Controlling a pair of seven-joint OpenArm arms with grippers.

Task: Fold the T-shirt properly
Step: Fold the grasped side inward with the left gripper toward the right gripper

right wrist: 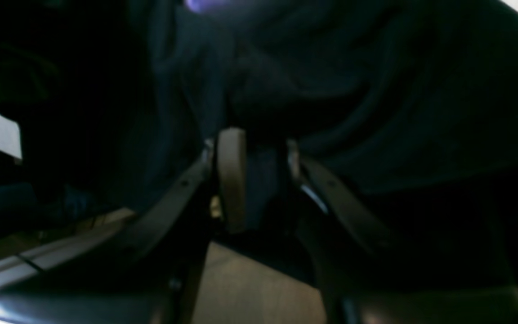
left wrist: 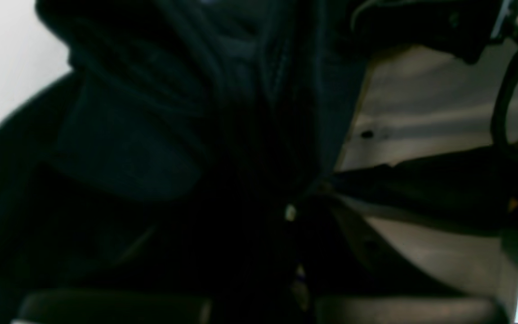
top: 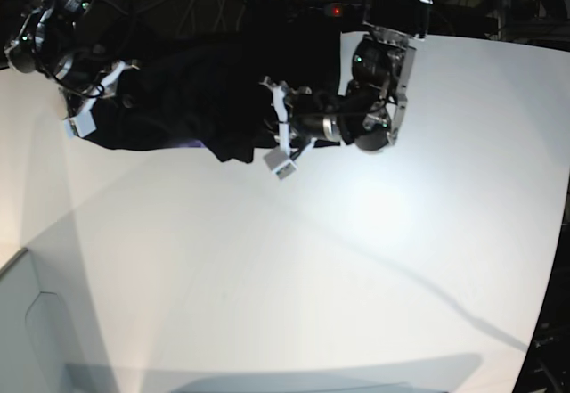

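Black T-shirt (top: pixel 187 99) bunched between both fingers, left pair clamped on cloth, right pair part open at it; no fold made yet.

Shirt strung up between the two arms at the far end of the table

The T-shirt (top: pixel 191 103) hangs bunched above the table (top: pixel 294 277), far side, with the right gripper (top: pixel 85 112) on its left end and the left gripper (top: pixel 278 139) on its right end in the base view.
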